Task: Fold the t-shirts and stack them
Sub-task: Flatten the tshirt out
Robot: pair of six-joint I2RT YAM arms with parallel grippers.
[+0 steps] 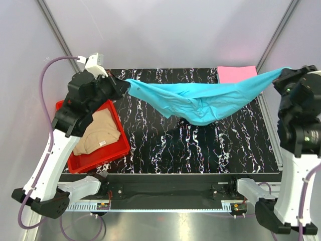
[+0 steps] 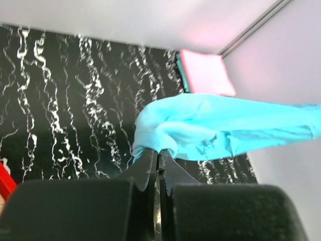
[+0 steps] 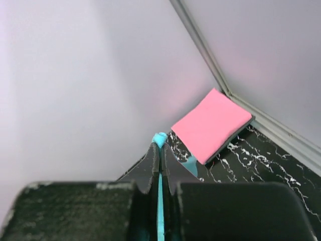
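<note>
Top external: left gripper (image 1: 126, 84) and right gripper (image 1: 281, 74) each clamp the soft turquoise t-shirt (image 1: 200, 103), sagging crumpled between them.

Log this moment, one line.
left pincer: shut on turquoise shirt | right pincer: shut on it | shirt: stretched between them | pink shirt: folded
</note>
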